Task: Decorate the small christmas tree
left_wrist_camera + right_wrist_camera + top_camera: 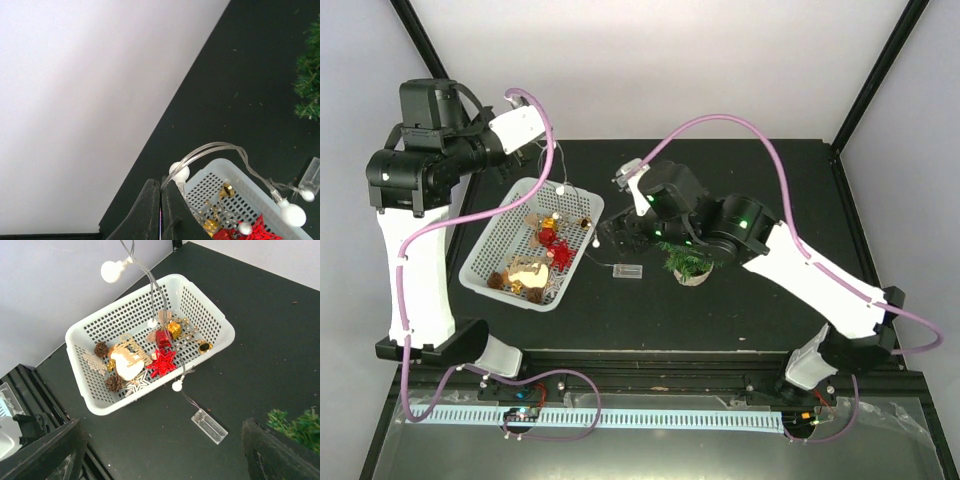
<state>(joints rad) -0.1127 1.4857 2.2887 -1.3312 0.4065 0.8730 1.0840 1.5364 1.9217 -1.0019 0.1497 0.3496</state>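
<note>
At the left, above the far corner of the white mesh basket (483, 262), the left fingers (160, 192) are pressed together on the thin clear wire of a light string (215, 147), with one white bulb (179, 172) just beside their tips. The wire arcs down over the far right corner of the basket, which holds a red star (162, 362), a gold gift box (173, 330) and pine cones (101, 348). It then trails over the right rim to a clear battery box (628, 270) lying on the dark table (770, 180). Above and just behind the box, the right fingers (160, 450) hang spread wide apart, holding nothing. The small christmas tree (687, 264) stands upright on the table just right of them, well apart from the basket.
</note>
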